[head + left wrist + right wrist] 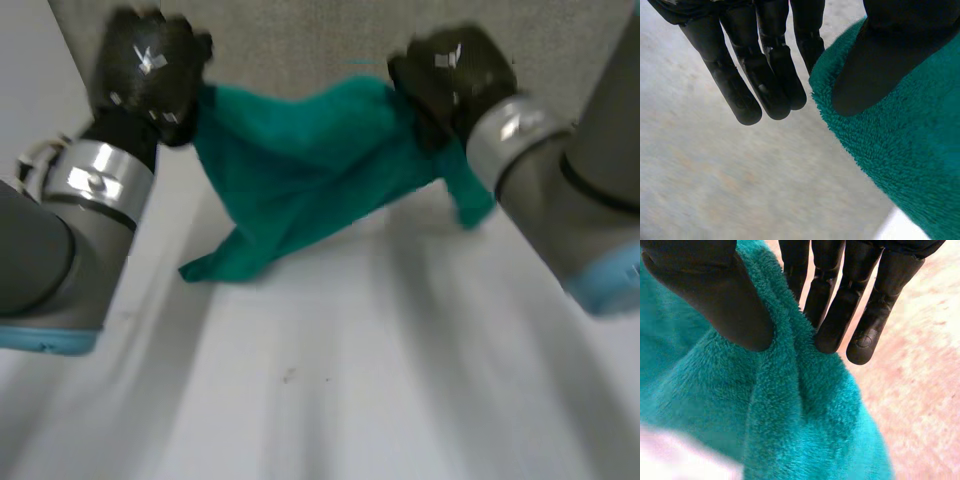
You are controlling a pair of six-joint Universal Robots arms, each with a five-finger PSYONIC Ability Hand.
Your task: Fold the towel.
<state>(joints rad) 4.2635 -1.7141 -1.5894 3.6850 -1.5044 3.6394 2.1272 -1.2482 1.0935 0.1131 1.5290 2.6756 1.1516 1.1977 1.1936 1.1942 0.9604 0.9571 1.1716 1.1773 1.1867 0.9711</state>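
a smooth white table [350, 390] takes up the near and middle ground of the head view. past its far edge lies a grey speckled surface [300, 45], which also runs under the fingers in the left wrist view. a teal terry-cloth towel [300, 165] hangs over the far part of the table, held up between both hands and sagging in the middle. its upper edge stretches from the left hand [150, 70] to the right hand [450, 70]. from there the cloth narrows down to a bunched tip that seems to touch the tabletop nearer the left arm [60, 230]. a short flap of cloth droops just below the right hand, beside the right arm [580, 190]. the left hand pinches the towel at its left end: the thumb [875, 65] lies flat on the nap just inside the fuzzy edge and one straight finger [807, 40] slips behind that edge, while the other fingers hang straight and close together beside the cloth, apart from it. the right hand pinches the right end: its thumb [720, 300] presses into a thick fold and its straight fingers [837, 315] back the fold from the other side. from the towel's tip toward the near side, the white tabletop spreads out between the two arms.
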